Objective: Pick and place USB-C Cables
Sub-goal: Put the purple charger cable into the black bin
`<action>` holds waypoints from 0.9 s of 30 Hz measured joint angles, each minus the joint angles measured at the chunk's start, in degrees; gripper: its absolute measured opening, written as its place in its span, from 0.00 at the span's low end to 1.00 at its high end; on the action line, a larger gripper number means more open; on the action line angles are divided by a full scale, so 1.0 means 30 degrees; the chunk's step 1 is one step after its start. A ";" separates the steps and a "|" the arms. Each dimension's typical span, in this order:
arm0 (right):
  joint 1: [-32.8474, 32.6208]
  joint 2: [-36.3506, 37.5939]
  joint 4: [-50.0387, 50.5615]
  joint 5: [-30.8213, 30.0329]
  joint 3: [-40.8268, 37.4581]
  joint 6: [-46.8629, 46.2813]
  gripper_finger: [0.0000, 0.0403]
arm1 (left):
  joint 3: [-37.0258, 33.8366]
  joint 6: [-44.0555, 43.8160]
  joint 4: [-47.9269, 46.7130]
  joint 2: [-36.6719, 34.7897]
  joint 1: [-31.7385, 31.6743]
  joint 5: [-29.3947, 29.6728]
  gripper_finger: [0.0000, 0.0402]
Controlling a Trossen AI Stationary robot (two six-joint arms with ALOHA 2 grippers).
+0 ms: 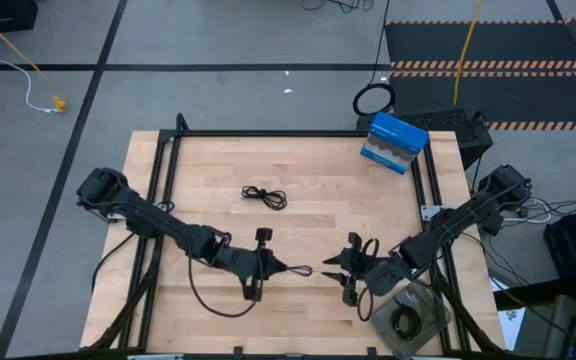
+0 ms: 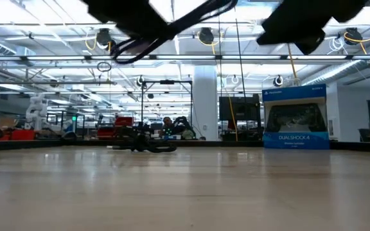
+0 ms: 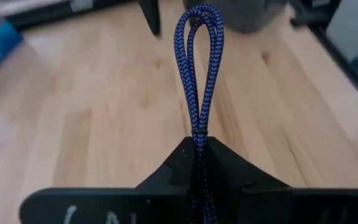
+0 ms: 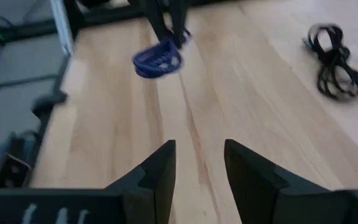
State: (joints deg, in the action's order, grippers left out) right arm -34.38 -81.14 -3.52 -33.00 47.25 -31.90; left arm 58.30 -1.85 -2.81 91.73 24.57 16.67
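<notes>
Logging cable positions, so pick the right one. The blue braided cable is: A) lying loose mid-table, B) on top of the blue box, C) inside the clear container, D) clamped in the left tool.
D: in the left wrist view the blue braided cable loops out from the shut left tool.

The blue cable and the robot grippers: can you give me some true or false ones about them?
1. The left gripper is shut on the blue cable. True.
2. The right gripper holds a black cable. False: it is open and holds nothing.
3. A black cable lies loose on the table. True.
4. The blue box sits in the middle of the table. False: it sits at a far corner, on the right arm's side.
5. The blue cable's loop sticks out past the left gripper. True.
</notes>
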 joint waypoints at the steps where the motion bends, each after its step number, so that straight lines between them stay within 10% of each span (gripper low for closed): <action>1: 0.0057 0.0000 -0.0758 -0.0003 -0.0146 0.0284 0.32 | 0.0000 0.0226 0.0411 -0.0021 -0.0128 0.0000 0.09; 15: 0.0200 -0.0007 -1.2350 -0.1058 -0.2996 0.7293 0.36 | 0.0014 0.3165 0.8581 0.0540 -0.0754 0.0042 0.08; 27: 0.0186 0.0000 -1.5080 -0.0896 -0.3100 0.9434 0.54 | 0.0000 0.4167 1.4368 0.3269 -0.0828 0.0466 0.09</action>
State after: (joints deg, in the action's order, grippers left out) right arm -33.82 -81.14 -48.76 -35.69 37.95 -3.60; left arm 58.30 10.66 40.30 101.54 22.09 18.07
